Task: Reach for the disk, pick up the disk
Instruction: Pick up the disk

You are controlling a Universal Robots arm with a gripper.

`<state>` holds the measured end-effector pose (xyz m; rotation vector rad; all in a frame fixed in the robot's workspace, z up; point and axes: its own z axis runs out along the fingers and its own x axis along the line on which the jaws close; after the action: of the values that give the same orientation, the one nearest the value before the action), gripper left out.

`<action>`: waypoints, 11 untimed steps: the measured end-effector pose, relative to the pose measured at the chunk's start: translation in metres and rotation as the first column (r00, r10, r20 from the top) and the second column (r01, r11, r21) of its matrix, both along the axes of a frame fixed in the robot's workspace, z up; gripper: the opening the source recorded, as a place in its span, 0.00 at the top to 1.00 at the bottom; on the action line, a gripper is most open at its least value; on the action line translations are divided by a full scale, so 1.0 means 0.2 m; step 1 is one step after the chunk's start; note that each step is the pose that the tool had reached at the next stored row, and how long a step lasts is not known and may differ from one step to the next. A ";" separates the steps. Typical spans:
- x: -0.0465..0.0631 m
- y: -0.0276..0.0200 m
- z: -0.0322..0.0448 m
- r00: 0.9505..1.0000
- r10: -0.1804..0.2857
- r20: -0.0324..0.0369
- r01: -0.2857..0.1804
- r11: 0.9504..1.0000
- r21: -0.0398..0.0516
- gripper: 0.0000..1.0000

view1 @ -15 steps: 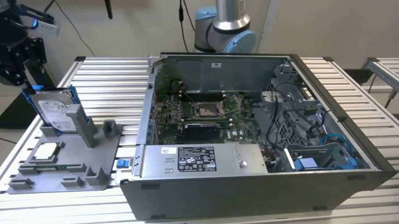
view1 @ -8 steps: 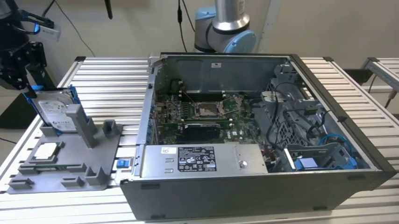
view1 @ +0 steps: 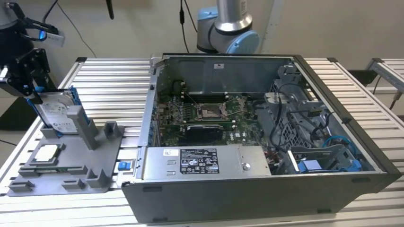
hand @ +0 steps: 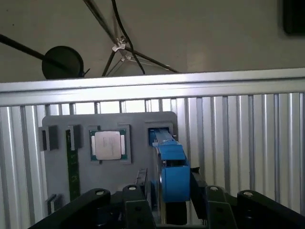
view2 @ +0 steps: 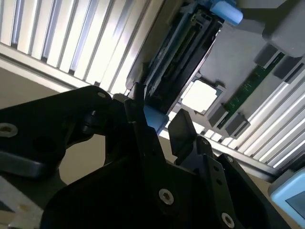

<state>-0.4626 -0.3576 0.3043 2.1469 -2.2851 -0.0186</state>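
Note:
The disk point(view1: 56, 113) stands on edge in a slot of the grey holder point(view1: 101, 156) at the exterior view's left, its silver face and white label showing and a blue frame along its edges. My black gripper point(view1: 35, 93) hangs over its upper end. In the first wrist view the disk's blue edge point(hand: 170, 167) runs between my two fingers point(hand: 139, 198), one on each side. In the second wrist view a strip of light shows between the blue frame point(view2: 155, 119) and one finger point(view2: 183, 128). The jaws stand open, straddling the disk.
A square silver processor chip point(view1: 47, 152) and a green memory stick point(hand: 72, 167) lie in the same holder. A small blue clip point(view1: 124, 165) sits at the holder's edge. The open computer case point(view1: 252, 189) takes up the slatted metal table's point(view1: 113, 80) middle and right.

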 end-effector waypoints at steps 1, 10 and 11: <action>0.00 0.001 -0.009 1.000 0.003 0.002 -0.003 1.000 0.000 0.00; 0.00 0.002 -0.091 1.000 0.008 0.007 -0.008 1.000 0.000 0.00; 0.00 0.002 -0.100 1.000 0.008 0.007 -0.008 1.000 0.000 0.00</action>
<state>-0.4634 -0.3572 0.2842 2.1589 -2.2805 -0.0114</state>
